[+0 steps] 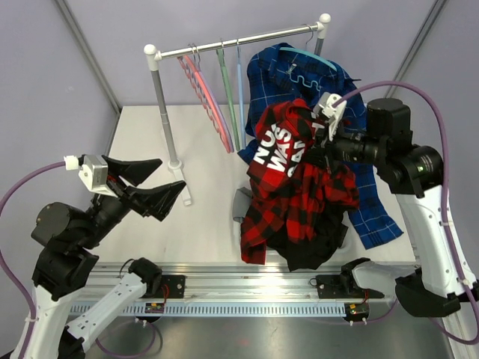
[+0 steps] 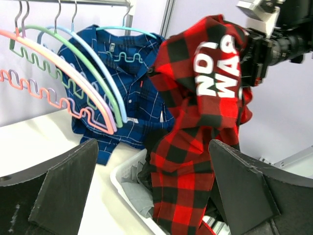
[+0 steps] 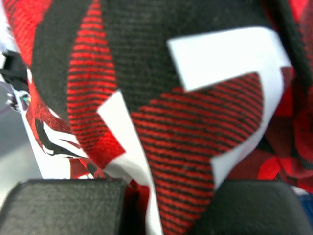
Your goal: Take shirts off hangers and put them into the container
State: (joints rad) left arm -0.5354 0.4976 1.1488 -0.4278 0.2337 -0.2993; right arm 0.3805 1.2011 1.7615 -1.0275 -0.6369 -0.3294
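**Red plaid shirt held over basket: release not yet safe**

My right gripper (image 1: 320,146) is pressed together on a fold of the red-and-black plaid shirt with white lettering (image 1: 292,179). It holds the shirt up above the table, off any hanger. The shirt's lower part drapes down into and around the shallow white perforated plastic basket (image 2: 124,188), which already holds some grey cloth (image 2: 137,193). My left gripper (image 1: 153,185) hangs spread wide and empty, well apart from the garment on the left side.

Hazards, in my judgement:
- The hem spills toward the near edge. If I let go here, a sleeve or tail could end up over the rim instead of inside.
- The pinch takes only a small bunch of cloth. The hanging weight could pull it free before I am placed.
- The red shirt hangs just beside the blue plaid shirt with thin light lines (image 1: 299,82), which is on the teal plastic hanger (image 1: 307,56). A sideways swing could snag it or tug that hanger along the white-and-steel rail (image 1: 239,41).
- My right wrist view is filled with cloth, so I cannot check the drop from there.

The empty pink, purple, green and blue hangers (image 1: 213,105) hang clear of me.

Writing: "NO" and "WAS" read plainly in white block capitals. A third line is folded and unreadable. The collar label on the blue shirt is too small to read.
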